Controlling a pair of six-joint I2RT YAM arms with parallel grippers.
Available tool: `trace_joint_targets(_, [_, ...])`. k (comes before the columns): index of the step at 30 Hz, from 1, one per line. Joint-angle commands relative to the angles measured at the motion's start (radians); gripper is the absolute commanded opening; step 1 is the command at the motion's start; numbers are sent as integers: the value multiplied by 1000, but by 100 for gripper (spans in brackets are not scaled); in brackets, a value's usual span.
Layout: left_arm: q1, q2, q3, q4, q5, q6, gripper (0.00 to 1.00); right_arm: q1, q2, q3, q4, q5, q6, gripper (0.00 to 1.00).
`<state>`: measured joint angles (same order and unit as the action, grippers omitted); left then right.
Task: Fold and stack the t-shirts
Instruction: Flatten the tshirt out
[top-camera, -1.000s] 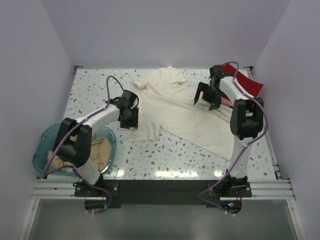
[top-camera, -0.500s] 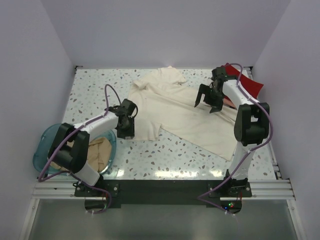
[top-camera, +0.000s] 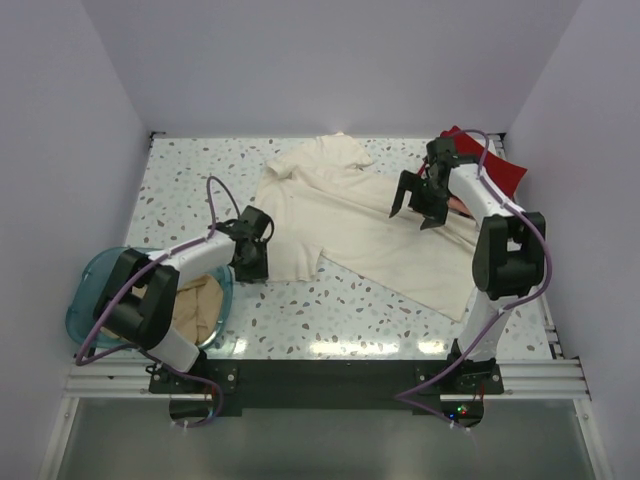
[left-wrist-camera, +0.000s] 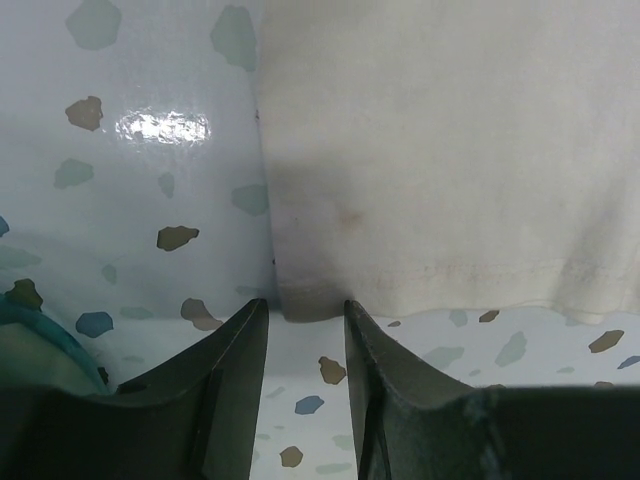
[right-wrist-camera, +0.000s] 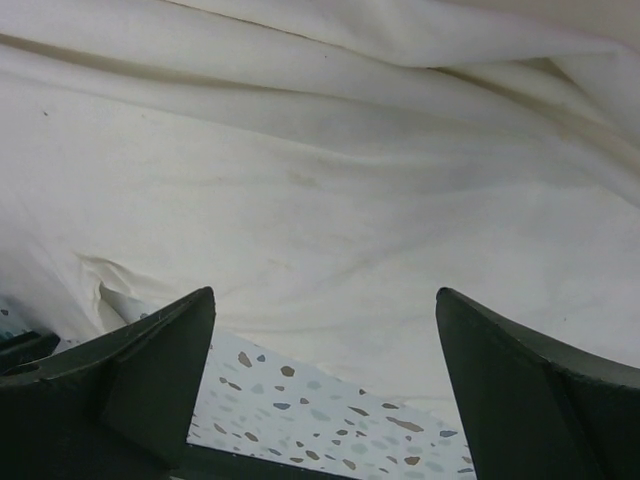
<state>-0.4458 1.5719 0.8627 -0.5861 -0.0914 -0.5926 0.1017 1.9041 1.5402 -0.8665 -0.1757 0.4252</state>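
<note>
Blue tub (top-camera: 85, 290) at left edge: tan-beige t-shirt (top-camera: 200, 305) bunched inside. Left gripper (left-wrist-camera: 306, 305) low on the table (top-camera: 180, 170), jaws narrowly apart, the hem corner of the cream-white t-shirt (top-camera: 340, 215) at their tips. That shirt lies spread mid-table. Right gripper (top-camera: 412, 215) over its right side, jaws wide, empty. Red t-shirt (top-camera: 505, 172) in far-right corner.

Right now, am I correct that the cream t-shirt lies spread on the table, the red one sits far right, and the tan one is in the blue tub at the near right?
Not quite: the blue tub holding the tan t-shirt stands at the near left, as the top external view shows. The cream t-shirt and red t-shirt are as you say.
</note>
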Motion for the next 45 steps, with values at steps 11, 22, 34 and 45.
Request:
trace_joint_targets(11, [-2, -3, -14, 86, -18, -27, 0, -7, -149, -135, -15, 18, -28, 95])
trace_joint_targets(22, [120, 59, 65, 181, 30, 2, 0, -14, -123, -353, 61, 84, -19, 95])
trace_joint_targets(34, [282, 180, 239, 187, 68, 96, 0, 48, 72, -240, 113, 74, 41, 92])
trace_joint_targets(45, [412, 246, 386, 146, 78, 166, 0, 131, 173, -43, 44, 68, 79, 92])
